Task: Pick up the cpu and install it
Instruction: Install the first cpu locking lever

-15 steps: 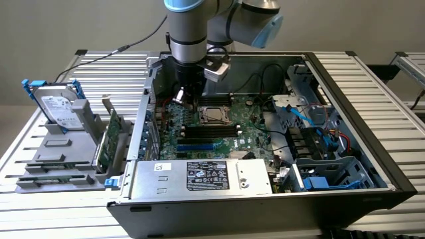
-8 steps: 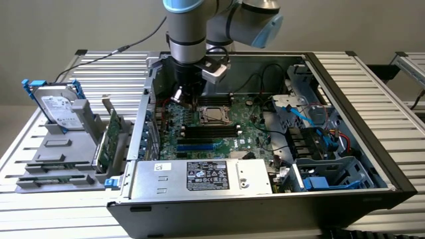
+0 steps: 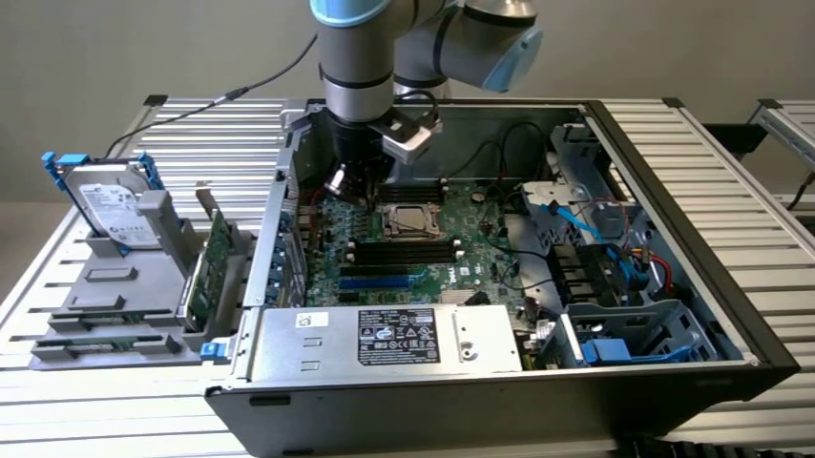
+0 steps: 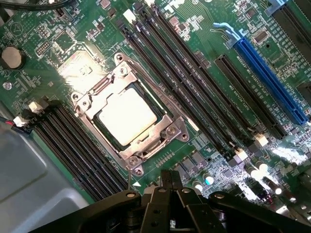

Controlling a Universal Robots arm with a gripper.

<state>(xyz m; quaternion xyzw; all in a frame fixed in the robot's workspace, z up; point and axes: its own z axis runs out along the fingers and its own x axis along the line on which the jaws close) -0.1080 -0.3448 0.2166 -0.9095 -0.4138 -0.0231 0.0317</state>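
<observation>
Two black fingers [image 4: 164,180] of the gripper [image 4: 169,174] are pressed together with no gap between them, clenched on nothing. Their tips point at the board [image 4: 204,43] near one corner of the socket [image 4: 171,130]; whether they touch the board cannot be told. The cpu [image 4: 127,116] lies flat inside the socket, silver top up, framed by the metal bracket and apart from the fingers. Black memory slots [image 4: 194,82] run along one side of the socket, and a second bank [image 4: 77,145] runs along the opposite side. Beyond the first bank lies a long blue slot [image 4: 272,80]. A coin cell [image 4: 11,57] sits near the board's edge.

In the exterior view, the gripper [image 3: 344,183] hangs inside the open case [image 3: 688,191], just to the exterior view's left of the cpu [image 3: 410,220], which sits mid-board. The arm [image 3: 357,57] reaches down from above, with a small grey camera [image 3: 410,134] mounted at its wrist. A power supply [image 3: 382,339] with a dark label occupies the near side of the case. Outside the case, on the exterior view's left, a hard drive [image 3: 109,205] stands upright in a grey holder [image 3: 114,286]. A green card [image 3: 210,258] stands on edge between the holder and the case. All rest on a slatted table [image 3: 76,401].
</observation>
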